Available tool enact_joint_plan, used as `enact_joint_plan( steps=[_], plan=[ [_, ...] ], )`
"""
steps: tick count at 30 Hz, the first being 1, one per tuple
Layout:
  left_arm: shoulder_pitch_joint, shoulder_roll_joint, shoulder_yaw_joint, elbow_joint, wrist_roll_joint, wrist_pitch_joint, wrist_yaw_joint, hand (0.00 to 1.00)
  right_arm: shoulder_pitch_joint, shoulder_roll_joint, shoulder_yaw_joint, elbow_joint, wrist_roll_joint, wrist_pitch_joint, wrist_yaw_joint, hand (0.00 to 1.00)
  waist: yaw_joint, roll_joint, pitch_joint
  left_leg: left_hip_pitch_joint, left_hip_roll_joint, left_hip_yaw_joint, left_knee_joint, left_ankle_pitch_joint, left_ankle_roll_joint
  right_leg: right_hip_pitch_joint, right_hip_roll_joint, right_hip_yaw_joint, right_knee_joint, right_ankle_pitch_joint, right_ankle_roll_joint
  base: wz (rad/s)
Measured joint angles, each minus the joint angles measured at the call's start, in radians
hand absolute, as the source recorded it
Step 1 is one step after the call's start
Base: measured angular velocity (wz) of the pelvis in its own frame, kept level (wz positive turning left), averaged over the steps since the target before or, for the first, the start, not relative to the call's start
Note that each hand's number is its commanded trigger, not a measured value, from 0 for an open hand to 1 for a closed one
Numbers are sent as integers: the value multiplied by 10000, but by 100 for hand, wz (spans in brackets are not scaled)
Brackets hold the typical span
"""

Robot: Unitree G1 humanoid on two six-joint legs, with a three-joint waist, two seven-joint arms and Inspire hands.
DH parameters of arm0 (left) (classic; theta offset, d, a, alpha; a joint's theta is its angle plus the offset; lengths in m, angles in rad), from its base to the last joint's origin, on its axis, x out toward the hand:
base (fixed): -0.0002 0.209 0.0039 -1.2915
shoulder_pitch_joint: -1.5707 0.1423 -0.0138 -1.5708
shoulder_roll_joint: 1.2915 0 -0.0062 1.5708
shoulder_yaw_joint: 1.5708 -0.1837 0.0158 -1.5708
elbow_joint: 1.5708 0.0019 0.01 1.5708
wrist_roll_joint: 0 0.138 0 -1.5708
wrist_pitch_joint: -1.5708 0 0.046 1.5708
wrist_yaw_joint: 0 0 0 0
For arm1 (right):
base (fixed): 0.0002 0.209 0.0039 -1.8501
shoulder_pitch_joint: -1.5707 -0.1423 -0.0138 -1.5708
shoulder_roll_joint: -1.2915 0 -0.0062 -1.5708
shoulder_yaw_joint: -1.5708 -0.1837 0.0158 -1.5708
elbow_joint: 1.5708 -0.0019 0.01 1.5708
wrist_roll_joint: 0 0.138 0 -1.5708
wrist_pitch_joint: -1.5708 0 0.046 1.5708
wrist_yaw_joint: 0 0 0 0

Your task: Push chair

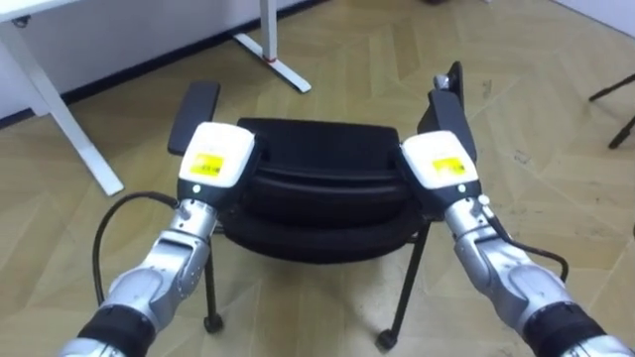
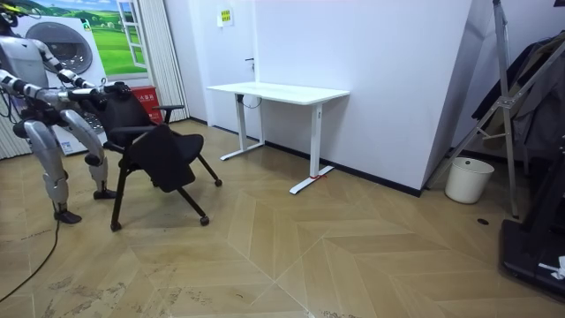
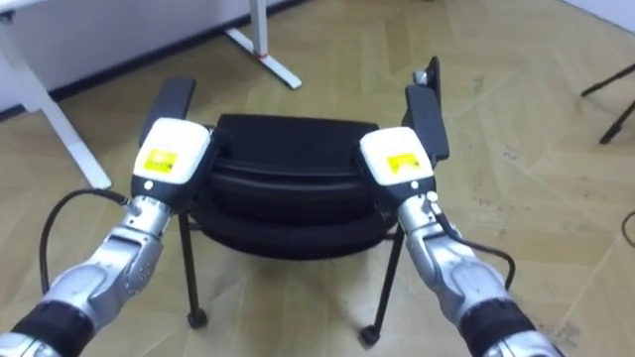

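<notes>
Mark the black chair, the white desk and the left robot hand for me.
black chair (image 1: 317, 149), left eye view, top of its backrest.
white desk (image 2: 278, 90), room view, on its tabletop.
left robot hand (image 1: 216, 157), left eye view, back of the hand.

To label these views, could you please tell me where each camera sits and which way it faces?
Left eye view: on the robot's head, looking down on the chair from behind; both forearms show, left hand and right hand at the backrest's two ends.
Right eye view: beside it on the head, same downward look, same arms.
Room view: standing off in the room, facing the desk; the robot's body shows behind the chair, at the room view's left.
All share chair and desk.
</notes>
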Motion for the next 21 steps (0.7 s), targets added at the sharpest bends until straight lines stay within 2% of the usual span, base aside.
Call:
enact_joint_plan(
  steps=[3,5,8,9,10,11,12,13,15,17,19,21],
  plan=[
    [-27,-3,6,-47,-87,-25,-30,100,-82,-38,15,20,17,11,-108,100,197,11,-29,-55,-6,199,-43,-1,4,-287,-93,273,223,-35,22,-20],
    [-128,-4,6,-76,-99,-32,-26,100,-126,-31,10,21,17,5,-267,100,202,9,-31,-191,-34,390,-25,7,84,-447,-204,321,405,-61,65,-14],
    [-219,-11,56,-15,-151,-83,-26,100,-267,-18,22,141,11,13,-429,100,279,-98,-7,-209,-247,737,36,-147,310,-833,-650,507,1160,-271,173,-21],
    [-304,-15,58,89,-163,-150,-2,100,-331,-31,42,166,10,21,-467,100,304,-171,9,-228,-405,894,161,-303,422,-1076,-828,665,1704,-441,283,-22],
    [-401,-22,78,220,-231,-192,30,100,-529,-45,124,340,12,18,-483,100,315,-110,64,-268,-426,1004,433,-554,517,-1340,-964,772,2370,-445,337,-33],
    [-566,-14,84,452,-236,-286,104,100,-703,-17,167,531,49,15,-499,100,368,-107,97,-317,-419,1143,684,-726,613,-1775,-1189,765,3252,-325,375,-32],
    [-623,-15,83,516,-241,-320,98,100,-769,-2,172,646,79,-2,-534,100,432,-37,150,-327,-398,1166,794,-813,630,-1956,-1277,776,3632,-226,410,-28],
    [-744,-2,69,636,-262,-387,97,100,-864,31,215,865,134,-59,-659,100,492,-13,169,-409,-310,1186,1062,-974,647,-2216,-1351,727,4174,-25,379,-14],
    [-991,74,34,772,-255,-520,120,100,-877,36,198,870,177,-49,-829,100,543,18,201,-684,-141,1090,1499,-1149,676,-2492,-1338,710,4536,102,344,-2],
    [-1226,183,35,1010,-248,-681,265,100,-991,34,226,883,198,37,-899,100,618,104,270,-873,-11,1068,1798,-1270,677,-2593,-1231,680,4592,111,330,-5],
    [-1630,236,48,1393,-264,-774,529,100,-1281,55,242,886,198,151,-910,100,689,204,374,-1230,-18,683,2053,-1284,696,-2841,-1071,640,4736,230,236,-3],
    [-1888,211,54,1613,-267,-812,661,100,-1470,103,230,941,194,244,-914,100,713,328,478,-1343,-39,220,2158,-1282,689,-3260,-846,799,4855,200,298,-20]
  ],
)
